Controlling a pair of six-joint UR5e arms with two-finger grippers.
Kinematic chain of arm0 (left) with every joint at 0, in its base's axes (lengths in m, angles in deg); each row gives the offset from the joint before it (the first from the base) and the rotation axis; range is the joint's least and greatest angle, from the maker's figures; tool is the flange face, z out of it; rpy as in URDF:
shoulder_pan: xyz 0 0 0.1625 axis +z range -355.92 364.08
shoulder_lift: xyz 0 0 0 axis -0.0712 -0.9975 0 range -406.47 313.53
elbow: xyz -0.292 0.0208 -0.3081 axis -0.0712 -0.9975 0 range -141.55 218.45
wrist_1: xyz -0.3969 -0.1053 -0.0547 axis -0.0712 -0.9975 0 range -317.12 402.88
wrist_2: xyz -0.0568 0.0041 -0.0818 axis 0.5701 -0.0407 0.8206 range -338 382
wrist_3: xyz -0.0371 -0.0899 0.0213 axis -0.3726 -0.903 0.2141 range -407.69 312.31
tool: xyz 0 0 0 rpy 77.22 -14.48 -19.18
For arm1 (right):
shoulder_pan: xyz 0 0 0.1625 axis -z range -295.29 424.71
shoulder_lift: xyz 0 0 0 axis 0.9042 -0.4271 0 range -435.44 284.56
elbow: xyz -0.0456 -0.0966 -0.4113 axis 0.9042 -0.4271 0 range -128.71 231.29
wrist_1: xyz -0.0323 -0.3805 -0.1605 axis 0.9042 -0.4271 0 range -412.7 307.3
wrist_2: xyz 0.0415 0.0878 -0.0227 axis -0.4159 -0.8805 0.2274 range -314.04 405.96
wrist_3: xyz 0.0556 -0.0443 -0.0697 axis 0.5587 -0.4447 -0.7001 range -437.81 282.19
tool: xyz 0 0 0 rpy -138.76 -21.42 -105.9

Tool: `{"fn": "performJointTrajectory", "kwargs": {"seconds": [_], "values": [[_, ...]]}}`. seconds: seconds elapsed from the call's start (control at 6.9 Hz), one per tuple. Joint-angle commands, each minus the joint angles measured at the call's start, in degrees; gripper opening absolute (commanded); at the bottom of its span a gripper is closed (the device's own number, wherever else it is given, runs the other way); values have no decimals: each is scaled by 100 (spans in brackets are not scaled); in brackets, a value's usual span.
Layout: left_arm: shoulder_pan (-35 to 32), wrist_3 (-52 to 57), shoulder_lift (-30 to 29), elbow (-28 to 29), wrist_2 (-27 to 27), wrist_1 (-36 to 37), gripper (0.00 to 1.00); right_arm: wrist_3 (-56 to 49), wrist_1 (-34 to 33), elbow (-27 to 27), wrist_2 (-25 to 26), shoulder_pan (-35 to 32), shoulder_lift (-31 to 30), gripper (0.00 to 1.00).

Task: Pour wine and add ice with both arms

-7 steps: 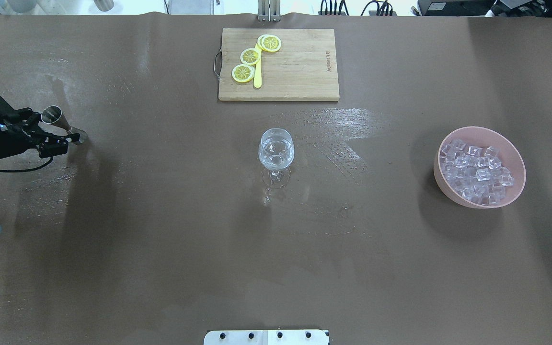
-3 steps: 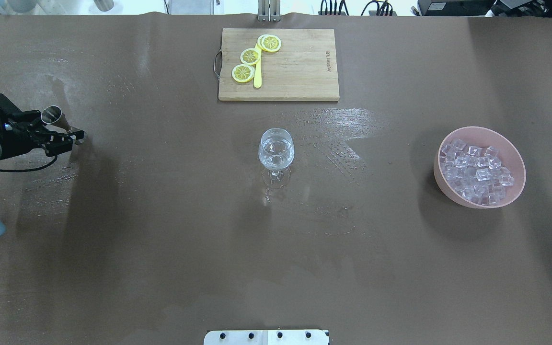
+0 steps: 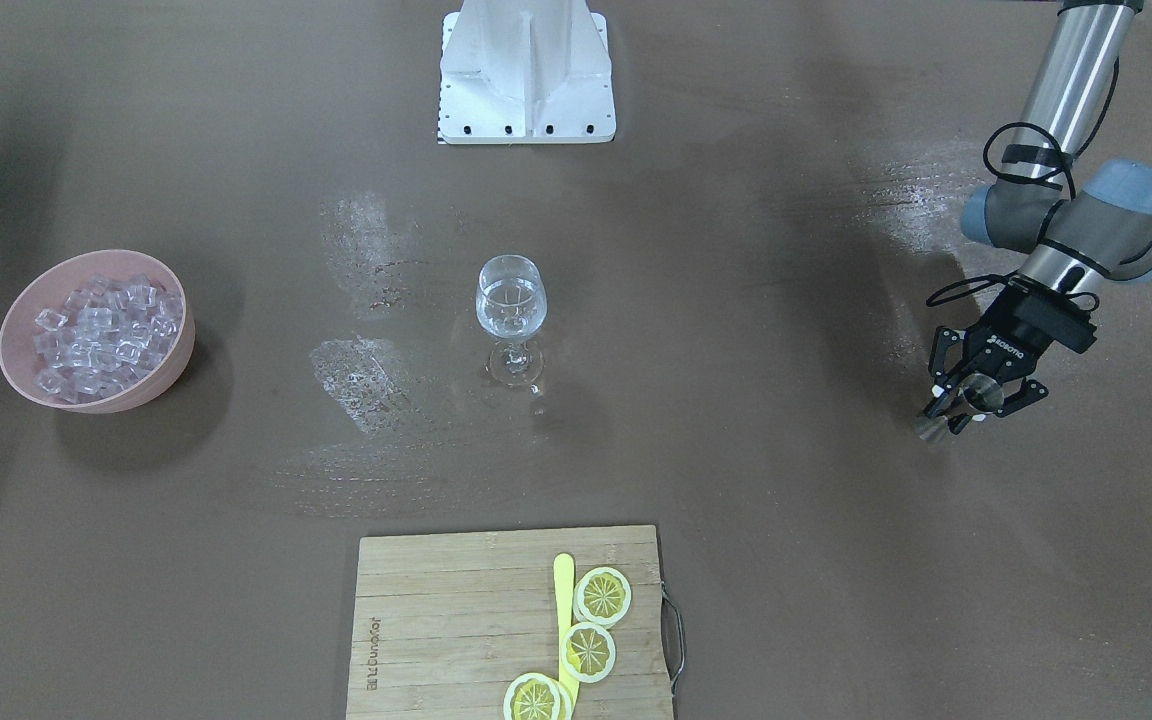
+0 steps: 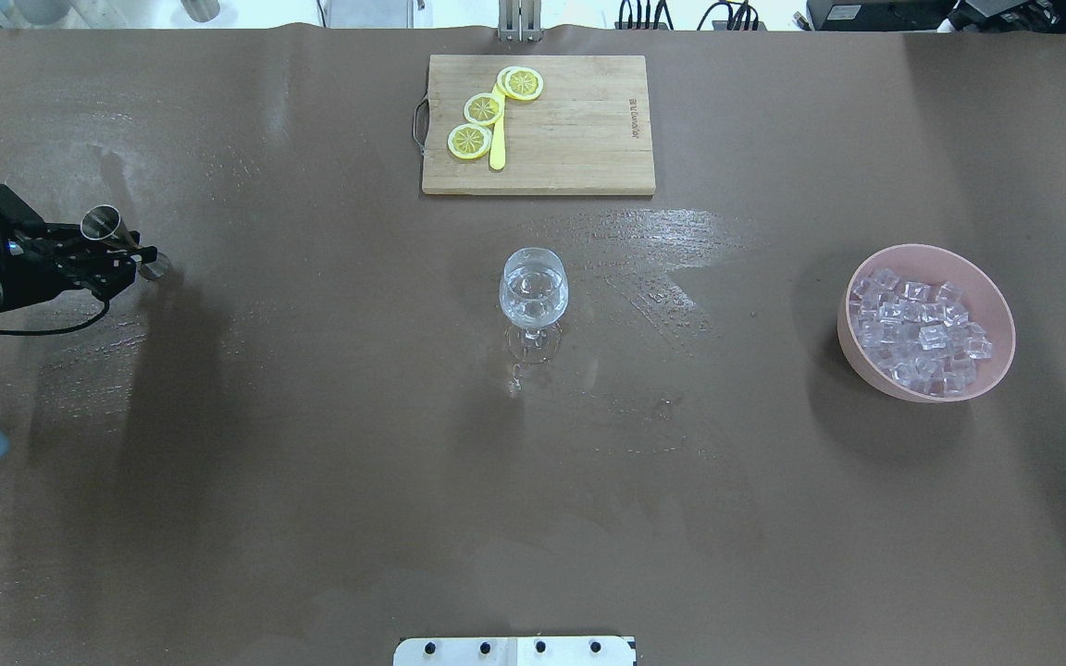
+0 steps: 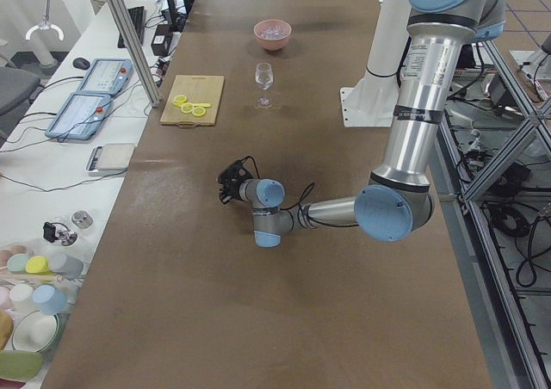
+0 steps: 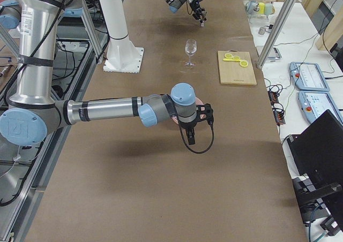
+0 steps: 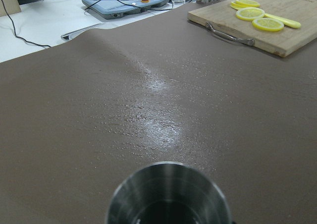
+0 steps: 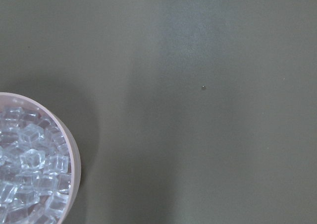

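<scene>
In the front-facing view, your left gripper [image 3: 976,403] is closing around a steel jigger [image 3: 930,428], well apart from the wine glass [image 3: 513,352] that holds the clear wine [image 3: 510,306]. Overhead, you see the ice [image 4: 920,331] heaped in the pink bowl [image 4: 857,356]. In the right-side view, the right gripper [image 6: 191,137] hangs near that bowl, and its pincer is open. In the left wrist view, the jigger's rim sits at the bottom edge.

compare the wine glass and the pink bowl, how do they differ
The wine glass is clear and stemmed; the pink bowl is opaque and stemless. The wine glass holds clear liquid; the pink bowl holds ice cubes. The wine glass stands mid-table; the pink bowl sits toward the robot's right. Both stand upright on the brown table, untouched.
</scene>
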Motion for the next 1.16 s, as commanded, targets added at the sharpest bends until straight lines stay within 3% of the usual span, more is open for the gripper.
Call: {"fn": "performJointTrajectory", "kwargs": {"seconds": [0.0, 0.58, 1.01], "values": [[2, -375, 10, -65, 154, -21, 0, 0, -1, 162, 12, 0, -96, 99], [-7, 88, -226, -371, 112, -460, 0, -9, 7, 207, 12, -9, -132, 99], [-7, 90, -235, -785, -282, 64, 0, -17, 7, 225, 12, -9, -132, 99]]}}
